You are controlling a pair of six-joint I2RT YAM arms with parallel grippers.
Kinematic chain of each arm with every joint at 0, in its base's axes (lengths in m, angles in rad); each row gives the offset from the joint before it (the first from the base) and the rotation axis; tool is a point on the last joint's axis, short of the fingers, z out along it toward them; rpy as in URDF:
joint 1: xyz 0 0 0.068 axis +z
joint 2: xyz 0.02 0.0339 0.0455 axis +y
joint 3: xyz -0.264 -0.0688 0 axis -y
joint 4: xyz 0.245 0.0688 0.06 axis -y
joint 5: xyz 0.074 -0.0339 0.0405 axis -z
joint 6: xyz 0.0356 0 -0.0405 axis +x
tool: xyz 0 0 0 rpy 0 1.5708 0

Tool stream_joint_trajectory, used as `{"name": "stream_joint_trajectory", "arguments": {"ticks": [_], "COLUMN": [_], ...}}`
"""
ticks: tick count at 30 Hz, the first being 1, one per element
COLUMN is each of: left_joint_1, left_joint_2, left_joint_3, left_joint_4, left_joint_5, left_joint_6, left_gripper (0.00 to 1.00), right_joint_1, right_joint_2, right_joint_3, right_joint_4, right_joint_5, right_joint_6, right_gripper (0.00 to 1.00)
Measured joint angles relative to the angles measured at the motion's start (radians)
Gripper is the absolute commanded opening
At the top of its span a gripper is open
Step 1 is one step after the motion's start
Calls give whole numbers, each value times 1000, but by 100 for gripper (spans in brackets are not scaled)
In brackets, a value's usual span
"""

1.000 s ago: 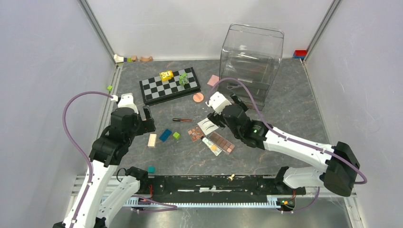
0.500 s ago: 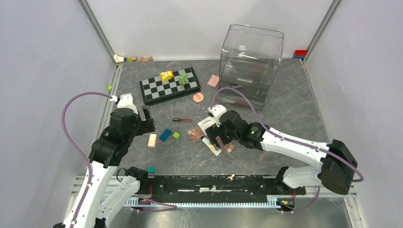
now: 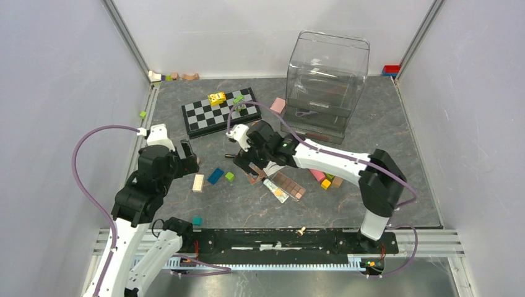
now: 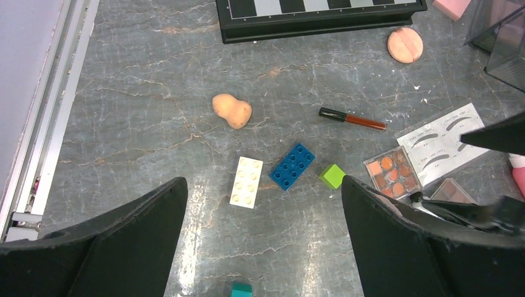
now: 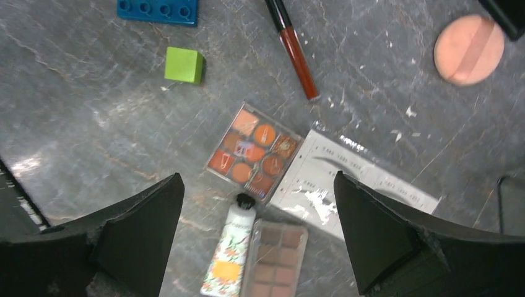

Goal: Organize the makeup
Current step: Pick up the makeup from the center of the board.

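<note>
Grey table (image 3: 408, 142) below us: our right gripper (image 5: 257, 178) gapes wide, holding nothing, above the orange palette (image 5: 254, 153), card (image 5: 356, 179) and tube (image 5: 229, 253) mid-table; our left gripper (image 4: 263, 180), equally spread and bare, hovers over blocks (image 4: 292, 166) nearer the left edge.

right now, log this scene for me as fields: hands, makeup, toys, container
left hand: open, empty, over the cream block and blue block
right hand: open, empty, over the small orange palette
other makeup on table: brown palette, floral tube, white card, red wand, round puff, peach sponge
other toys: chessboard, green cube
container: clear box, upright, far side
</note>
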Motion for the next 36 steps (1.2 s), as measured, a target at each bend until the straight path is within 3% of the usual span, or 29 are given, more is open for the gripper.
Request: {"name": "stream_joint_trajectory", "arguments": {"ticks": [13, 27, 30, 36], "left_joint_1": [17, 34, 38, 46], "left_joint_2": [3, 2, 2, 3], "left_joint_3": [0, 0, 0, 0], "left_joint_4": [0, 0, 0, 0], "left_joint_5": [2, 3, 3, 5], "left_joint_6": [0, 0, 0, 0], "left_gripper": [100, 100, 100, 100], "right_joint_1": [0, -27, -49, -77], "right_joint_2": [244, 479, 492, 533], "right_joint_3": [185, 346, 367, 414], "right_joint_4": [1, 30, 33, 29], "right_joint_5": [24, -59, -91, -145], "right_joint_6": [-290, -358, -357, -346], "right_gripper": [95, 88, 83, 64]}}
